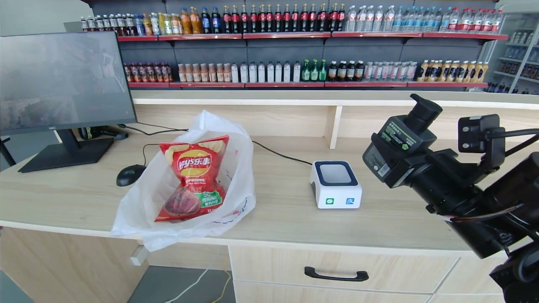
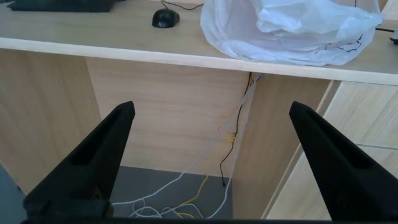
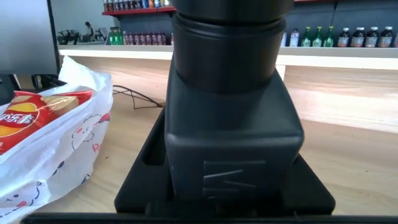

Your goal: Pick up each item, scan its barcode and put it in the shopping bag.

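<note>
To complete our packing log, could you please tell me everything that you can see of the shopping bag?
The shopping bag is thin, white, translucent plastic with small printed figures. It lies crumpled and slumped on the wooden counter, mouth open upward, and its lower edge hangs slightly over the counter's front. A red chips packet stands inside, top poking out. A black mouse lies close on its left; the white scanner stands apart on its right.

Logo, print on red chip bag (image 1: 194, 181); two small icons on scanner (image 1: 335, 185) front; printed labels on black container (image 1: 400, 143).
</note>
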Motion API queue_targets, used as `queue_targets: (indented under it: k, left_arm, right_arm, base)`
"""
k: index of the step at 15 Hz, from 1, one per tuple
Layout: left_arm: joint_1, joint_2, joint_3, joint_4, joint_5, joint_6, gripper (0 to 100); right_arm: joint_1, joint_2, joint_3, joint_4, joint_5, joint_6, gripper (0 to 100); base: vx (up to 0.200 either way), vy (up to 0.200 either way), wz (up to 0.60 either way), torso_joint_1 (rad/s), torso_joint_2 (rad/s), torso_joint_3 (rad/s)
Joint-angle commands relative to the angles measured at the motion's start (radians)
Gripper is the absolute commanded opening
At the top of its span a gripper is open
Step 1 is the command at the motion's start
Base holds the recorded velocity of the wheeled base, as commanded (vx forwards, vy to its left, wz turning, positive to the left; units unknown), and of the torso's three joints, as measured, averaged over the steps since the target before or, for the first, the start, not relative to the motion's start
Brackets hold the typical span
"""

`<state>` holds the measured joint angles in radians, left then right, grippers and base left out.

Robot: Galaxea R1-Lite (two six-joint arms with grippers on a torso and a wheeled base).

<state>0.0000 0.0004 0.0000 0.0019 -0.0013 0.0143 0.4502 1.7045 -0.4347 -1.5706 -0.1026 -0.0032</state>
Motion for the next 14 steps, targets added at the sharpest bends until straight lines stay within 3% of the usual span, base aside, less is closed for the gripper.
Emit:
queue_targets:
  k: [1,7,10,14]
  left_arm:
    - [0.000,0.000,0.000,0.000,0.000,0.000,100]
    - [0.000,0.000,0.000,0.000,0.000,0.000,100]
    - [0.000,0.000,0.000,0.000,0.000,0.000,100]
    - [0.000,0.000,0.000,0.000,0.000,-0.002,100]
  right_arm:
    - [0.001,0.000,-0.004,0.000,0.000,0.002,0]
    - [0.059,0.003,-0.003,0.000,0.009,-0.047,0]
    - [0.062,0.040,-0.050,0.000,0.156,-0.213,0]
    - [0.062,0.092,-0.093,0.000,0.210,-0.402,0]
  base:
    - [0.200,0.000,0.00,-0.007,0.00,-0.002]
    - [0.033,0.000,0.00,-0.003,0.00,0.001]
    - [0.000,0.000,0.00,0.000,0.00,0.000]
    - [0.000,0.000,0.00,0.000,0.00,0.000]
